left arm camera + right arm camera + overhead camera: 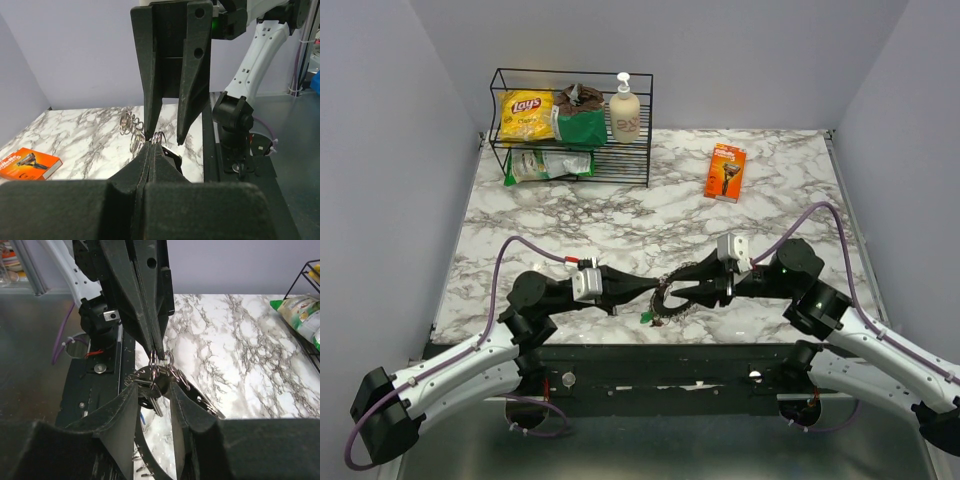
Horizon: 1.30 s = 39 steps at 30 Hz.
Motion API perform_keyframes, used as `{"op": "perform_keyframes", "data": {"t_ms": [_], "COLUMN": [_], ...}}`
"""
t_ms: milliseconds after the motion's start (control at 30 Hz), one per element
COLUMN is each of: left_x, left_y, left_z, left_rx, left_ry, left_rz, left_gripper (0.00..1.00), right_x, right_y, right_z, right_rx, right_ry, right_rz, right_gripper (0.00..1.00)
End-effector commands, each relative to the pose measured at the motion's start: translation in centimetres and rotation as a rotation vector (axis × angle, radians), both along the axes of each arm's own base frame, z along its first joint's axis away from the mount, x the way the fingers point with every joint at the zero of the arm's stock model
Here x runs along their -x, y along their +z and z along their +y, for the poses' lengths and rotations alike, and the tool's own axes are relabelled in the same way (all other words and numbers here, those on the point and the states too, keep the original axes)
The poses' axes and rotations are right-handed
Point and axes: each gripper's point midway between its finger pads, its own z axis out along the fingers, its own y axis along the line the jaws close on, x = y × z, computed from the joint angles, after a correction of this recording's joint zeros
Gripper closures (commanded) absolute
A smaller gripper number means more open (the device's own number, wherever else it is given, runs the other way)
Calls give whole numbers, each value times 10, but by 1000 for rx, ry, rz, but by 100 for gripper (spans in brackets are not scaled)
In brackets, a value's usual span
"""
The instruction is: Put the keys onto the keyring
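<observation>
Your left gripper (pixel 157 347): jaws fully closed, tips pinching wire of keyring (pixel 667 312). Ring sits between both arms, over marble table (pixel 620 220), close to front edge. Your right gripper (pixel 152 390): jaws part-open, clear gap between fingers, straddling ring from opposite side. Keys (pixel 151 396) bunched at ring, inside that gap. Cannot tell if either finger touches them. Green key head (pixel 646 318) shows at ring's near-left edge, below left tips.

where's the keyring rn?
Top view: the keyring is at the centre of the table's near edge, pinched in the shut left gripper, with the right gripper's open fingers straddling it from the right.
</observation>
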Motion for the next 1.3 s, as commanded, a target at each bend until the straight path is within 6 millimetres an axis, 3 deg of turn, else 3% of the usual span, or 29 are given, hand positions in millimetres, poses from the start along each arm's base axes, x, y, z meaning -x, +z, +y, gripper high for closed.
{"op": "perform_keyframes", "data": {"t_ms": [0, 433, 933, 1033, 1100, 1167, 1267], "left_x": [6, 5, 7, 7, 7, 5, 4], "left_y": [23, 25, 33, 34, 33, 30, 28], "left_z": [2, 3, 3, 3, 3, 1, 1], "left_rx": [59, 61, 69, 70, 65, 52, 48], "left_ry": [-23, -14, -22, -21, -21, -19, -17], "left_rz": [-58, -63, -81, -80, -79, -74, -74], "left_gripper": [100, 100, 100, 100, 100, 100, 100], "right_x": [5, 2, -2, -2, -2, -5, -4], "right_y": [20, 5, -20, -25, -26, -20, -9], "right_z": [0, 7, 16, 17, 15, 9, 2], "right_rx": [-40, 6, 119, 140, 142, 123, 90], "right_ry": [26, 47, 79, 88, 81, 42, 12], "right_rz": [-16, 22, 93, 103, 97, 55, 18], "right_gripper": [61, 90, 90, 87, 75, 57, 52]}}
